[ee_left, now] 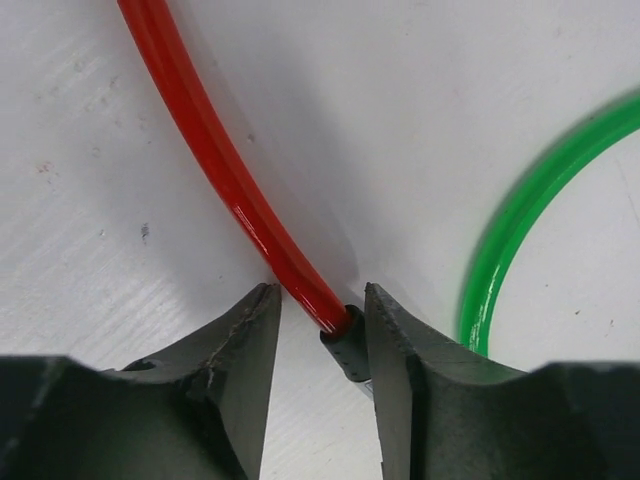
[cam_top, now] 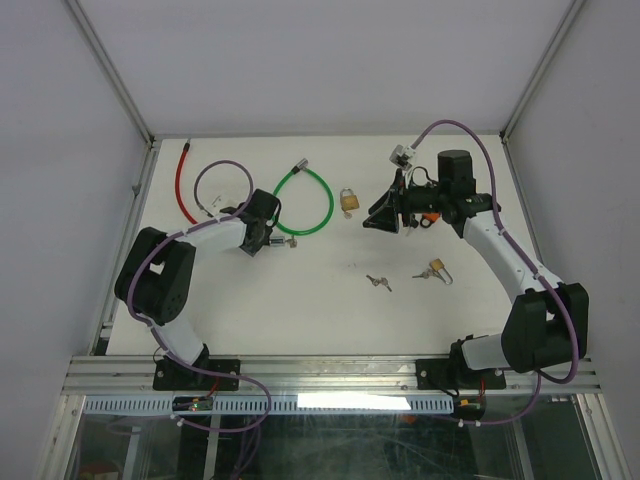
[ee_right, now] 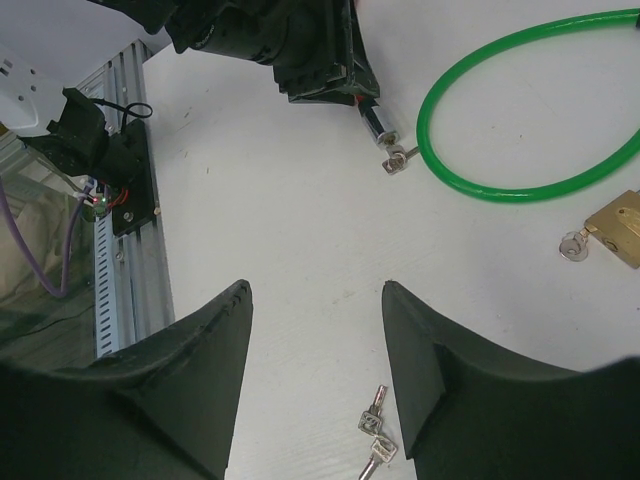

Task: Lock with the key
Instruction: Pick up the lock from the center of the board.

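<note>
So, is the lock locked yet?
Not yet, and nothing looks finished. In hand: the left gripper has the red cable end between its fingers, and a silver lock barrel pokes out of it with what looks like a key in it. The right gripper is open and empty, hovering above the table. Still left: push the cable's free end into the barrel, then grab that key and turn it.

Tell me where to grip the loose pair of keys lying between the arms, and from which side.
Come straight down with the open right gripper. The keys lie flat, so no side approach gets under them; pinch across the heads, their widest part, since the thin blades would likely slip.
</note>
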Action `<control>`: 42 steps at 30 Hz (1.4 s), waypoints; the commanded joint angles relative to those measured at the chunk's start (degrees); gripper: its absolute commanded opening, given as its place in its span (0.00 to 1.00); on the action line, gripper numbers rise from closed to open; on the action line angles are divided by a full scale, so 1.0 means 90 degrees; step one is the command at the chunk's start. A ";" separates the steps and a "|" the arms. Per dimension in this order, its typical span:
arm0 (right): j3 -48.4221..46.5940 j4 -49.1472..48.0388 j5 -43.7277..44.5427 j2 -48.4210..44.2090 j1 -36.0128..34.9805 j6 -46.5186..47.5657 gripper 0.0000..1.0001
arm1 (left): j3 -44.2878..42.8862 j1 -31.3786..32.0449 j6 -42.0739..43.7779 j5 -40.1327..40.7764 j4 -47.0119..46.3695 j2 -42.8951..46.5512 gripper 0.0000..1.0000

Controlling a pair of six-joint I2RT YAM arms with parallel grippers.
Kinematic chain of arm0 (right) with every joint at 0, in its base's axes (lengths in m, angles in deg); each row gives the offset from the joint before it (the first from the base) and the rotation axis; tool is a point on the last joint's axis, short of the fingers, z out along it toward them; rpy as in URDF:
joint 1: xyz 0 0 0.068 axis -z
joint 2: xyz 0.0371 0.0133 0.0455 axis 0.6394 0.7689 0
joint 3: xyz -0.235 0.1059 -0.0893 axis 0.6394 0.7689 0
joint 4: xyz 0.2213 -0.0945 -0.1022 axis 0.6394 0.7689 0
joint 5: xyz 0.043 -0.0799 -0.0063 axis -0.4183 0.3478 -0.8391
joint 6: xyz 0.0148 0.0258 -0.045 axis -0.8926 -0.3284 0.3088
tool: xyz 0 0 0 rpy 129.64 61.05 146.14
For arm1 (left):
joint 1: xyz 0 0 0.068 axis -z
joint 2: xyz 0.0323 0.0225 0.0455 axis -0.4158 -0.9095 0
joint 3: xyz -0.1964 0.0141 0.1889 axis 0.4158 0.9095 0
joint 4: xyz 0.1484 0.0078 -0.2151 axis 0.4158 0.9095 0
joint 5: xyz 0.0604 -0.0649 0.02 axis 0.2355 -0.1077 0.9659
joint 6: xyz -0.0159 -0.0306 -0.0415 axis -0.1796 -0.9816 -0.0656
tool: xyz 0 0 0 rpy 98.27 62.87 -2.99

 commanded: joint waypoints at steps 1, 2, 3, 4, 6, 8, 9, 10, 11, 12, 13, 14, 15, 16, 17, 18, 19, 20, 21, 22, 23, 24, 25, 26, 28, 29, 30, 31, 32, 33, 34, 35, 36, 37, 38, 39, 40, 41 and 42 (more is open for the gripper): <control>0.0014 -0.0332 -0.0120 -0.0006 -0.0001 -0.0099 0.57 | -0.0222 -0.0107 -0.0109 0.0262 0.0321 0.0116 0.38; 0.0014 -0.0332 -0.0118 -0.0011 -0.0006 -0.0103 0.57 | -0.0287 -0.0117 -0.0114 0.0287 0.0429 0.0051 0.38; 0.0025 -0.0332 -0.0120 -0.0008 -0.0002 -0.0110 0.57 | -0.0355 -0.0134 -0.0131 0.0296 0.0524 -0.0026 0.38; 0.0024 -0.0340 -0.0120 -0.0009 -0.0002 -0.0113 0.57 | -0.0418 -0.0146 -0.0150 0.0300 0.0620 -0.0116 0.38; 0.0021 -0.0350 -0.0121 0.0002 0.0002 -0.0121 0.57 | -0.0494 -0.0174 -0.0195 0.0307 0.0750 -0.0217 0.38; 0.0033 -0.0356 -0.0117 0.0003 0.0016 -0.0131 0.57 | -0.0499 -0.0200 -0.0238 0.0285 0.0793 -0.0248 0.39; 0.0033 -0.0360 -0.0129 0.0011 0.0018 -0.0133 0.57 | -0.0486 -0.0210 -0.0266 0.0281 0.0828 -0.0245 0.41; 0.0033 -0.0361 -0.0135 0.0008 0.0018 -0.0138 0.57 | -0.0471 -0.0216 -0.0295 0.0282 0.0843 -0.0236 0.42; 0.0034 -0.0361 -0.0138 0.0020 0.0018 -0.0142 0.57 | -0.0449 -0.0228 -0.0306 0.0278 0.0843 -0.0226 0.43; 0.0038 -0.0364 -0.0140 0.0022 0.0018 -0.0143 0.57 | -0.0436 -0.0234 -0.0304 0.0250 0.0850 -0.0230 0.44; 0.0033 -0.0361 -0.0140 0.0022 0.0018 -0.0148 0.57 | -0.0429 -0.0255 -0.0304 0.0219 0.0846 -0.0230 0.45; 0.0030 -0.0362 -0.0141 0.0030 0.0023 -0.0152 0.57 | -0.0434 -0.0267 -0.0294 0.0156 0.0851 -0.0244 0.45; 0.0033 -0.0367 -0.0146 0.0024 0.0027 -0.0152 0.57 | -0.0434 -0.0282 -0.0293 0.0105 0.0849 -0.0256 0.45; 0.0033 -0.0368 -0.0149 0.0022 0.0028 -0.0153 0.57 | -0.0435 -0.0297 -0.0293 0.0060 0.0850 -0.0280 0.45; 0.0033 -0.0369 -0.0150 0.0016 0.0027 -0.0161 0.57 | -0.0428 -0.0309 -0.0295 0.0025 0.0851 -0.0295 0.42; 0.0034 -0.0371 -0.0147 0.0010 0.0035 -0.0162 0.57 | -0.0416 -0.0321 -0.0311 -0.0014 0.0851 -0.0305 0.39; 0.0033 -0.0371 -0.0157 0.0008 0.0037 -0.0167 0.57 | -0.0395 -0.0331 -0.0322 -0.0047 0.0851 -0.0313 0.34; 0.0028 -0.0378 -0.0164 0.0013 0.0040 -0.0174 0.57 | -0.0374 -0.0346 -0.0348 -0.0072 0.0851 -0.0309 0.31; 0.0033 -0.0377 -0.0168 0.0008 0.0045 -0.0180 0.57 | -0.0352 -0.0358 -0.0366 -0.0083 0.0849 -0.0308 0.30; 0.0033 -0.0380 -0.0176 0.0013 0.0047 -0.0182 0.57 | -0.0342 -0.0373 -0.0372 -0.0109 0.0850 -0.0308 0.29; 0.0033 -0.0385 -0.0179 0.0013 0.0047 -0.0190 0.57 | -0.0334 -0.0379 -0.0373 -0.0133 0.0844 -0.0313 0.29; 0.0033 -0.0392 -0.0187 0.0011 0.0053 -0.0196 0.57 | -0.0329 -0.0394 -0.0373 -0.0178 0.0841 -0.0317 0.29; 0.0038 -0.0391 -0.0189 0.0013 0.0052 -0.0201 0.57 | -0.0323 -0.0411 -0.0366 -0.0211 0.0846 -0.0318 0.29; 0.0040 -0.0390 -0.0197 0.0013 0.0053 -0.0210 0.57 | -0.0325 -0.0417 -0.0350 -0.0248 0.0842 -0.0318 0.29; 0.0047 -0.0401 -0.0198 0.0013 0.0057 -0.0211 0.57 | -0.0328 -0.0435 -0.0329 -0.0327 0.0842 -0.0327 0.29; 0.0038 -0.0400 -0.0194 0.0013 0.0057 -0.0211 0.57 | -0.0326 -0.0453 -0.0322 -0.0370 0.0849 -0.0323 0.29; 0.0043 -0.0400 -0.0206 0.0010 0.0052 -0.0211 0.57 | -0.0313 -0.0471 -0.0319 -0.0412 0.0842 -0.0319 0.29; 0.0043 -0.0400 -0.0207 0.0013 0.0056 -0.0211 0.57 | -0.0307 -0.0495 -0.0328 -0.0453 0.0850 -0.0318 0.29; 0.0040 -0.0400 -0.0207 0.0000 0.0057 -0.0216 0.57 | -0.0280 -0.0525 -0.0368 -0.0494 0.0845 -0.0308 0.29; 0.0043 -0.0400 -0.0213 -0.0002 0.0062 -0.0220 0.57 | -0.0240 -0.0553 -0.0397 -0.0528 0.0842 -0.0292 0.29; 0.0043 -0.0411 -0.0217 0.0003 0.0066 -0.0221 0.57 | -0.0209 -0.0579 -0.0410 -0.0566 0.0849 -0.0276 0.29; 0.0043 -0.0411 -0.0225 0.0002 0.0067 -0.0229 0.57 | -0.0197 -0.0607 -0.0398 -0.0629 0.0843 -0.0270 0.29; 0.0043 -0.0419 -0.0232 0.0003 0.0067 -0.0238 0.57 | -0.0198 -0.0642 -0.0359 -0.0689 0.0842 -0.0269 0.29; 0.0043 -0.0427 -0.0232 0.0004 0.0064 -0.0251 0.57 | -0.0212 -0.0666 -0.0326 -0.0746 0.0841 -0.0278 0.29; 0.0048 -0.0429 -0.0237 0.0010 0.0063 -0.0250 0.57 | -0.0224 -0.0687 -0.0296 -0.0794 0.0841 -0.0287 0.29; 0.0044 -0.0429 -0.0237 0.0012 0.0065 -0.0255 0.57 | -0.0230 -0.0704 -0.0288 -0.0838 0.0841 -0.0297 0.29; 0.0048 -0.0429 -0.0237 0.0011 0.0067 -0.0251 0.57 | -0.0223 -0.0721 -0.0294 -0.0852 0.0844 -0.0298 0.28; 0.0046 -0.0429 -0.0237 0.0008 0.0067 -0.0250 0.57 | -0.0203 -0.0737 -0.0309 -0.0846 0.0842 -0.0291 0.28; 0.0046 -0.0429 -0.0241 0.0010 0.0067 -0.0250 0.57 | -0.0189 -0.0747 -0.0334 -0.0825 0.0841 -0.0282 0.27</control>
